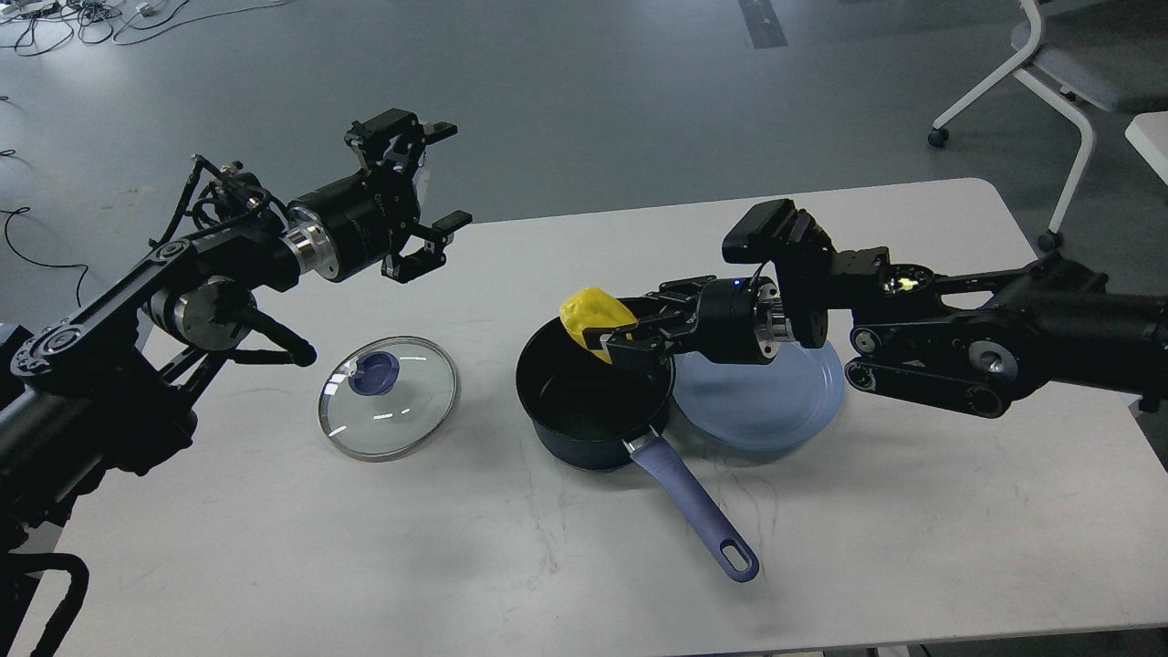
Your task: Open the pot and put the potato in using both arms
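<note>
- Potato (595, 315) sits clamped in the right gripper (613, 345), held over the far rim of the pot (584, 401), partly above the black interior and partly above the rim itself.
- Pot stands open on the worktop (456, 547), its lavender handle (693, 511) pointing toward the near edge; the glass lid (388, 397) lies flat to its left, well apart.
- Left gripper (429, 187) hangs in the air above the worktop's far left edge, fingers spread apart, holding nothing.
- Risk, as I judge it: a release from here could let the potato strike the rim and bounce out toward the worktop, because it is not centred over the opening.
- Second risk: the right gripper's fingers are close to the rim, so lowering further might nudge the pot against the light-blue plate (776, 411) just beside it.
- Lumpy shape may make the potato roll unpredictably.
</note>
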You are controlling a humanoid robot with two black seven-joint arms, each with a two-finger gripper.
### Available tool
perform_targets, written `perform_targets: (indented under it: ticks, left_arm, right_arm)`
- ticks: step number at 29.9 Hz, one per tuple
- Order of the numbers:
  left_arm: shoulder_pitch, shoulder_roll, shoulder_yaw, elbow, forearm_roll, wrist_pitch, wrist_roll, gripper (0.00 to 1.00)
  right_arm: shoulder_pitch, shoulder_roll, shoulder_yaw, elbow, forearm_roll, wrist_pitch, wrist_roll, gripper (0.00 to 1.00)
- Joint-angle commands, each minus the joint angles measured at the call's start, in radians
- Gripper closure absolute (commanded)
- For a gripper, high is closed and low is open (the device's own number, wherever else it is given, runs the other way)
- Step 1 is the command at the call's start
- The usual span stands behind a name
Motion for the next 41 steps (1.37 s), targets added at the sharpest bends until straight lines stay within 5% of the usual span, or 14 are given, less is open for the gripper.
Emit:
perform_targets:
  ticks: [1, 6, 13, 25, 31, 35, 41]
  left_arm:
    - [0.006, 0.001, -0.004, 0.001, -0.001, 0.0, 0.001, 0.02]
    - [0.006, -0.001, -0.009, 0.001, -0.02, 0.004, 0.001, 0.02]
    - [0.023, -0.002, -0.017, 0.003, -0.023, 0.008, -0.002, 0.02]
    - [0.157, -0.064, -0.174, 0.003, -0.057, 0.006, -0.015, 0.02]
    - [0.246, -0.082, -0.266, 0.003, -0.086, 0.004, -0.015, 0.02]
    - [0.289, -0.098, -0.302, 0.001, -0.107, -0.002, -0.015, 0.02]
    - [0.298, -0.093, -0.319, 0.001, -0.107, -0.003, -0.016, 0.02]
  right_arm:
    - [-0.018, -0.001, -0.002, -0.001, 0.016, -0.001, 0.0, 0.0]
    - [-0.016, -0.015, 0.061, -0.003, 0.049, -0.012, -0.003, 0.0]
    - [-0.019, -0.032, 0.17, 0.01, 0.454, -0.001, -0.005, 0.0]
    - [-0.209, -0.024, 0.622, -0.001, 1.238, 0.08, -0.04, 0.0]
    - [-0.308, -0.033, 0.699, -0.003, 1.349, 0.212, -0.094, 0.0]
    - [-0.363, -0.024, 0.771, -0.01, 1.395, 0.205, -0.149, 0.0]
    - [-0.363, -0.004, 0.78, -0.029, 1.393, 0.195, -0.143, 0.0]
